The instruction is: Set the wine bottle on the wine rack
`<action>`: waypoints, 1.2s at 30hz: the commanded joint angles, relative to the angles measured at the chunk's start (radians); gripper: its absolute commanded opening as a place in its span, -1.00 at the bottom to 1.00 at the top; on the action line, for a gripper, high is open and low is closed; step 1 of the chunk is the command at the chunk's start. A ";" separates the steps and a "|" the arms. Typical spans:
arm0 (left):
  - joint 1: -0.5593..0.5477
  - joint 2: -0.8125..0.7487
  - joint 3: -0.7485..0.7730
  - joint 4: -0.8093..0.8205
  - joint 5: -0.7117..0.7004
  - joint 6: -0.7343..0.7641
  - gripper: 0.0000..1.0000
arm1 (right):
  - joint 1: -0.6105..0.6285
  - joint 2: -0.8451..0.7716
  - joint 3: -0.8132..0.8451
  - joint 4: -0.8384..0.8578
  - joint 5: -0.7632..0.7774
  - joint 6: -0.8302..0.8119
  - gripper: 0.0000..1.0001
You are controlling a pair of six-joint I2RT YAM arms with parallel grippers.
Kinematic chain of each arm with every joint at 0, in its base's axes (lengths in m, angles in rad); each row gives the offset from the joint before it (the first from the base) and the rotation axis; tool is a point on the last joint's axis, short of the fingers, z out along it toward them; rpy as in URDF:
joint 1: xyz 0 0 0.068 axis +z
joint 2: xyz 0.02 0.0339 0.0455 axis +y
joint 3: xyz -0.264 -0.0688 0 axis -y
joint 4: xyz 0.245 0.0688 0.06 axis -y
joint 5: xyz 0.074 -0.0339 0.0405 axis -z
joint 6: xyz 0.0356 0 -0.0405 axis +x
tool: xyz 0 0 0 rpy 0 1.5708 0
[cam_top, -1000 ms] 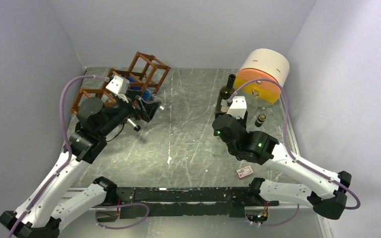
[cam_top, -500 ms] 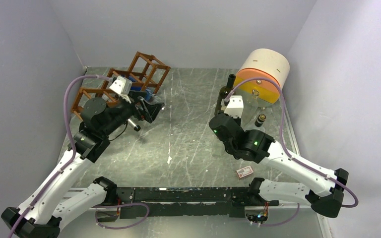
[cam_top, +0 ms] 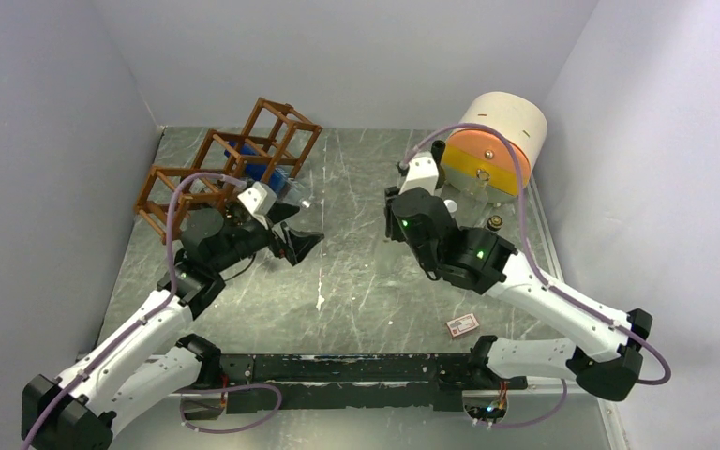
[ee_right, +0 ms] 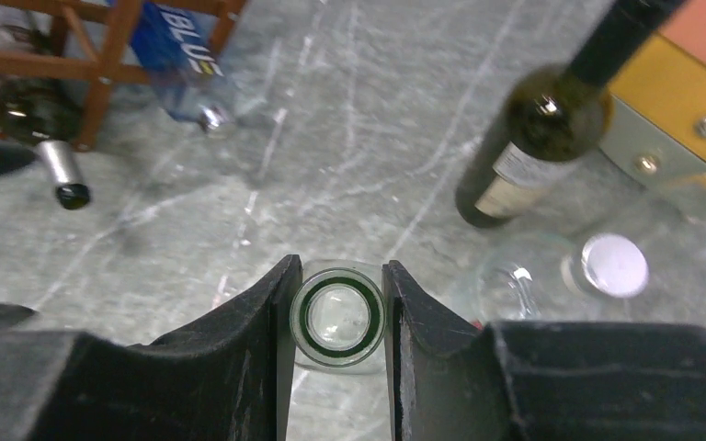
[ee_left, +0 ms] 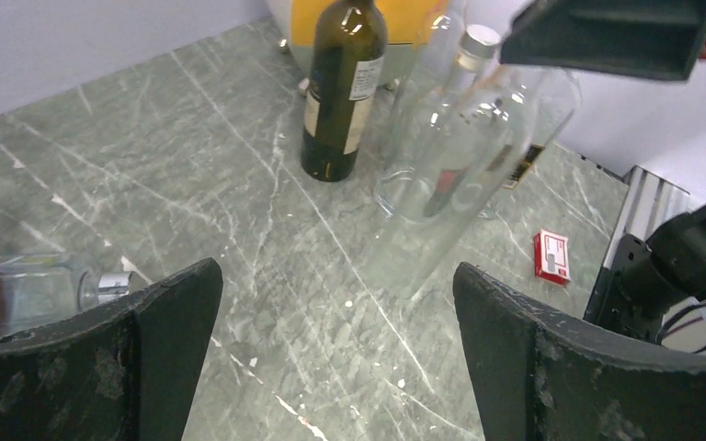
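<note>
The wine rack [cam_top: 208, 161] of reddish-brown bars stands at the far left and holds a blue bottle [ee_right: 182, 57] and a dark bottle [ee_right: 39, 118] lying in its cells. My right gripper [ee_right: 340, 268] is shut on the neck of a clear glass bottle [ee_right: 338, 317]. The left wrist view shows that bottle [ee_left: 460, 156] hanging tilted under the right gripper. My left gripper [ee_left: 335, 271] is open and empty over the bare table, right of the rack [cam_top: 297, 231]. A dark green wine bottle [ee_left: 340, 87] stands upright beyond.
A cream and orange drum [cam_top: 497, 141] lies at the far right. A second clear bottle with a pale cap [ee_right: 607, 266] stands beside the green bottle. A small red box [cam_top: 462, 325] lies near the front. Another clear bottle [ee_left: 28, 292] lies by the rack.
My left gripper has drawn back from the rack toward the table's middle and turned right. My right gripper has moved left and farther back, and now hides the green bottle in the top view.
</note>
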 commanded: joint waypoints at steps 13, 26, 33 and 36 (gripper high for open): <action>-0.142 0.190 -0.085 0.230 0.026 0.165 0.94 | -0.005 0.117 0.187 0.201 -0.327 -0.069 -1.00; -0.145 0.220 -0.127 0.368 0.184 0.135 0.86 | -0.005 0.107 0.213 0.252 -0.399 -0.073 -1.00; -0.144 0.216 -0.081 0.291 0.198 0.168 0.69 | -0.006 0.079 0.229 0.259 -0.419 -0.086 -1.00; -0.146 0.209 -0.026 0.202 0.225 0.187 0.64 | -0.006 0.067 0.232 0.260 -0.422 -0.075 -1.00</action>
